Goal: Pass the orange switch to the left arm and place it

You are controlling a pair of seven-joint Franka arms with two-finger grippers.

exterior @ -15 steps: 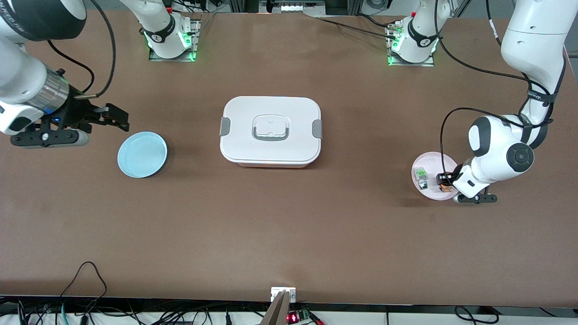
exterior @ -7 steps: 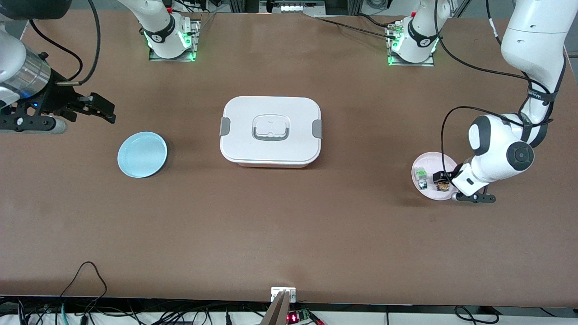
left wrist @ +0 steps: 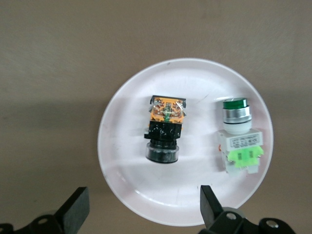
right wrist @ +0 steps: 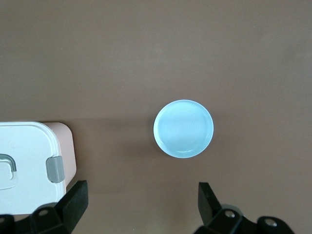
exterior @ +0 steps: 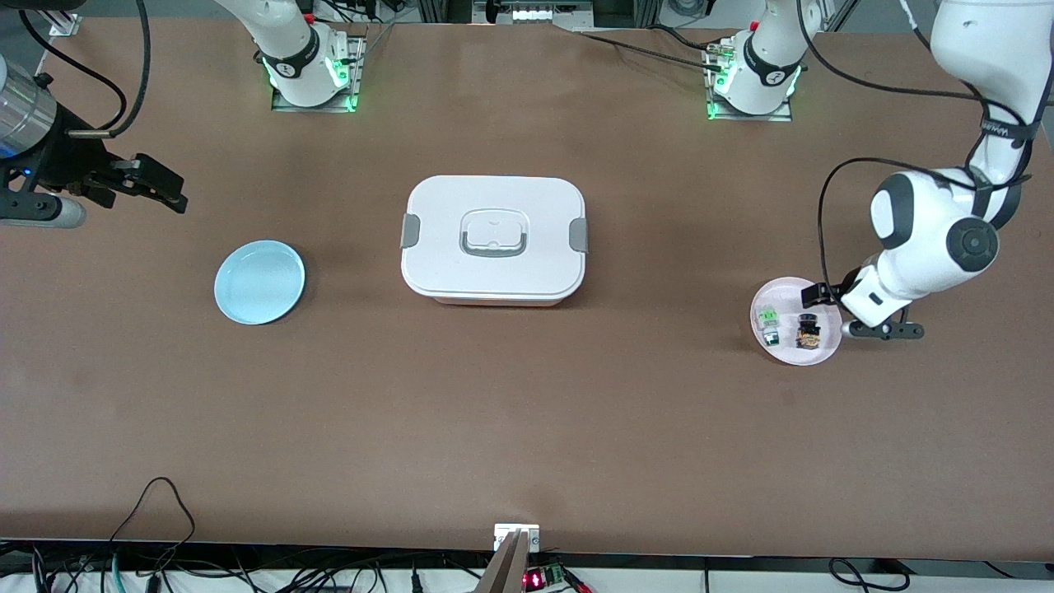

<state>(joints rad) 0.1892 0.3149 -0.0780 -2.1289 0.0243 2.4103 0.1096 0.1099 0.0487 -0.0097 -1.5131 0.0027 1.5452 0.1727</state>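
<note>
Where the front view takes in the table, the box (exterior: pixel 494 239) sits mid-table; left gripper (exterior: pixel 826 293), fingers apart, hangs over the pink plate (exterior: pixel 820 351) holding the orange switch (exterior: pixel 809 331). Left wrist view: green switch (left wrist: pixel 239 136) beside it. Right wrist view: right gripper (right wrist: pixel 141 202), fingers apart, above blue plate (right wrist: pixel 184 128).

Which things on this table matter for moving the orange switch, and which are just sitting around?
Part of the job:
orange switch on the pink plate
box
left hand, open
right hand, open

Just lying about:
green and white switch
blue plate
</note>
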